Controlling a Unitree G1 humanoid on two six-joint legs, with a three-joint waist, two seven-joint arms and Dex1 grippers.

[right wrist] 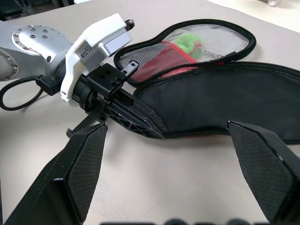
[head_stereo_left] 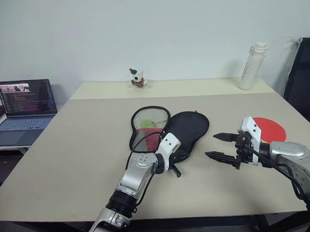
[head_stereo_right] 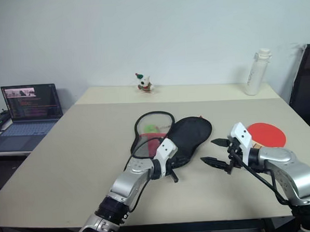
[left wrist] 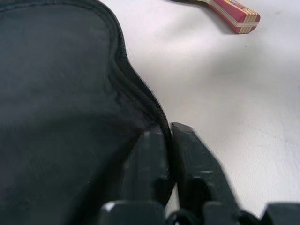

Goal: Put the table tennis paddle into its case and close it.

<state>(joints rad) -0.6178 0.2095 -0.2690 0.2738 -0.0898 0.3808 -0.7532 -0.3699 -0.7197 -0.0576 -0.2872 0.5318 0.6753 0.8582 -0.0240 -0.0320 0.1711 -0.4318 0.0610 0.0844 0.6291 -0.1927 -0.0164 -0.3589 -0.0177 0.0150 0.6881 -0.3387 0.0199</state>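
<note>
Holding the case (head_stereo_left: 184,130) rim, left gripper (right wrist: 140,123) is pinched on its zip edge; right gripper (head_stereo_left: 219,146) gapes empty, table tennis paddle (head_stereo_left: 269,129) lying on the table (head_stereo_left: 84,145) behind it — insertion and zipping both pending.

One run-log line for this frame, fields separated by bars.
left end effector: pinching edge of open black-lined soft zip case | right end effector: open, empty, beside case | round red rubber paddle: on table, outside case

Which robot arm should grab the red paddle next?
Probably the right. The right gripper hangs open just beside the paddle, while the left gripper is pinching the case edge.
</note>
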